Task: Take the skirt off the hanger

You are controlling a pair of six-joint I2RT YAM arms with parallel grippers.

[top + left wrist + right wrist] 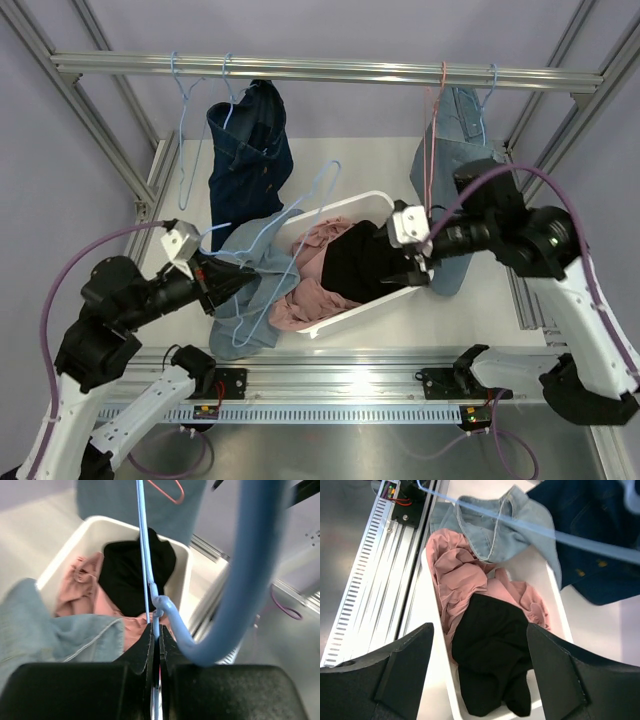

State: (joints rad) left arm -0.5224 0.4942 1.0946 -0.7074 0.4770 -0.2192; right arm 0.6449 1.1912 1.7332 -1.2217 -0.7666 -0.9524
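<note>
White bin in front of me on the table, crumpled pink cloth and black garment inside it, dark denim piece hanging from the metal rail, paler denim at my right

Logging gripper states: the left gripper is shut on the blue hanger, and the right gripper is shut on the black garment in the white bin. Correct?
Not quite. The left gripper is shut on the blue hanger, but the right gripper is open above the black garment in the white bin, gripping nothing; the right wrist view shows this.
</note>
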